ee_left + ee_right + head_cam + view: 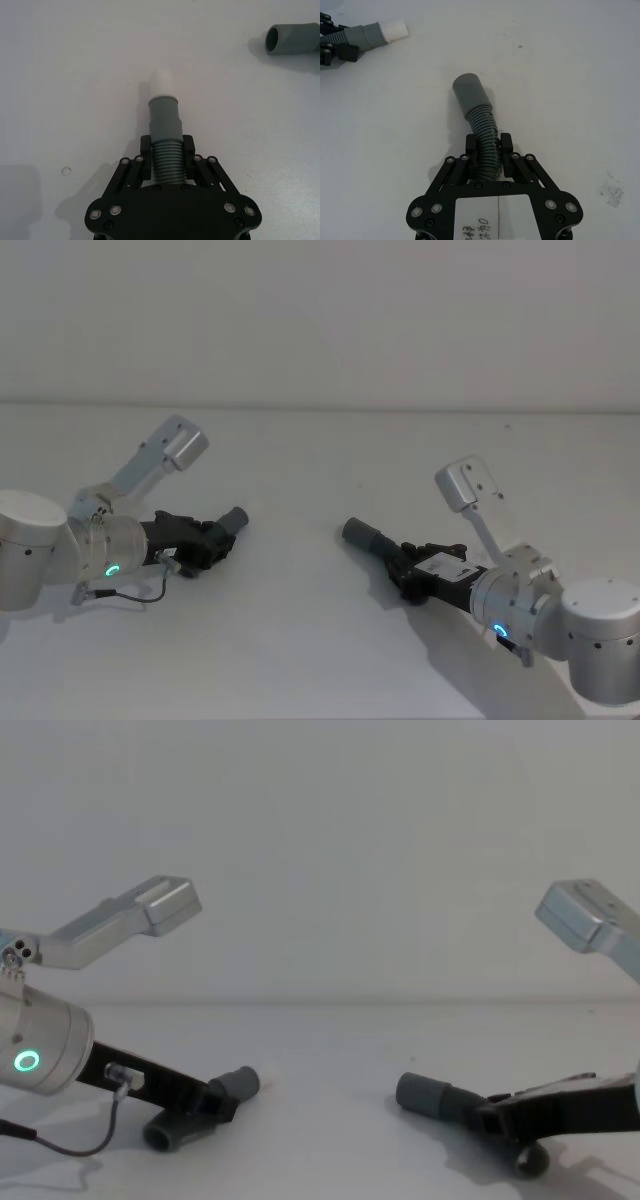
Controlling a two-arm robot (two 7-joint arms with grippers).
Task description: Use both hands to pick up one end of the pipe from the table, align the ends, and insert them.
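Note:
The pipe lies in two pieces. My left gripper point(166, 150) is shut on the ribs of the shorter piece point(166, 165), just behind its grey cuff point(165, 117) and whitish tip point(162, 84). In the head view this gripper point(207, 538) sits low at the table's point(300, 640) left, its cuff point(237, 519) pointing right. My right gripper point(489, 146) is shut on the longer ribbed piece point(485, 127), whose open cuff point(469, 92) bends away toward the left. The two ends point(240, 1082) point(424, 1093) face each other across a wide gap.
A plain pale wall rises behind the table's far edge point(320, 406). Each piece's loose tail point(165, 1134) point(529, 1159) hangs below its gripper, close to the surface. Bare table lies between the two arms.

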